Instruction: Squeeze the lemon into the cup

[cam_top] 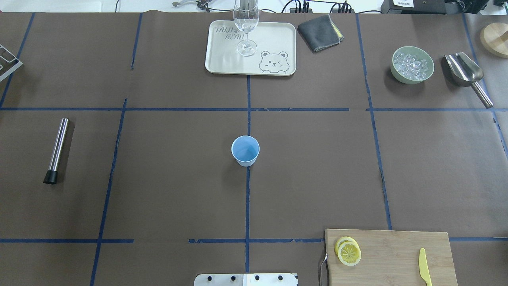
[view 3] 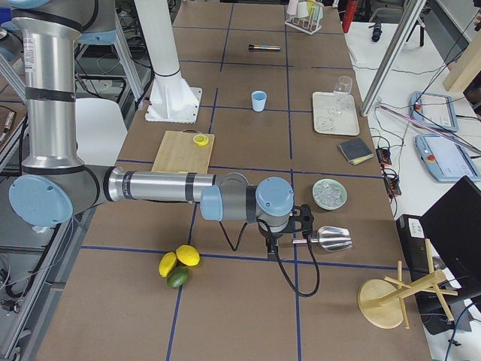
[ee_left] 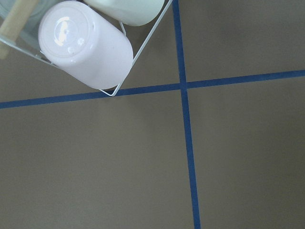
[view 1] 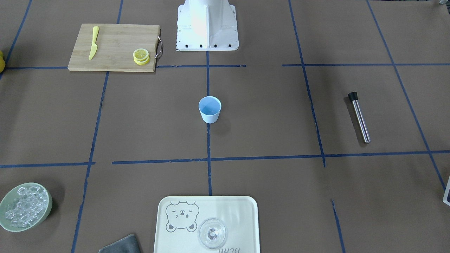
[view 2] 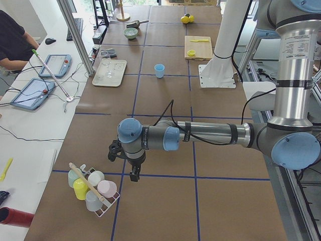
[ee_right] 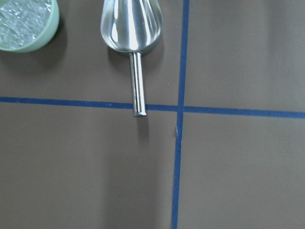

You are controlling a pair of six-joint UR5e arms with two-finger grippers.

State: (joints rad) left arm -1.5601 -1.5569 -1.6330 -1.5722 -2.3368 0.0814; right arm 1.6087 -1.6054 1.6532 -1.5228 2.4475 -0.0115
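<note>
The lemon slice (cam_top: 349, 253) lies on top of a small stack of slices at the left end of a bamboo cutting board (cam_top: 393, 246), also seen in the front view (view 1: 141, 55). The pale blue cup (cam_top: 245, 150) stands upright and empty at the table's middle (view 1: 210, 109). Both grippers show only in the side views. My left gripper (view 2: 134, 175) hangs over the table's left end beside a cup rack. My right gripper (view 3: 272, 244) hangs over the right end beside a metal scoop. I cannot tell whether either is open or shut.
A yellow knife (cam_top: 424, 272) lies on the board. A steel muddler (cam_top: 56, 150) lies at the left. A bear tray (cam_top: 222, 59) holds a clear glass (cam_top: 246, 28). A green ice bowl (cam_top: 412, 64), a scoop (cam_top: 466, 73) and a grey cloth (cam_top: 319, 27) lie far right.
</note>
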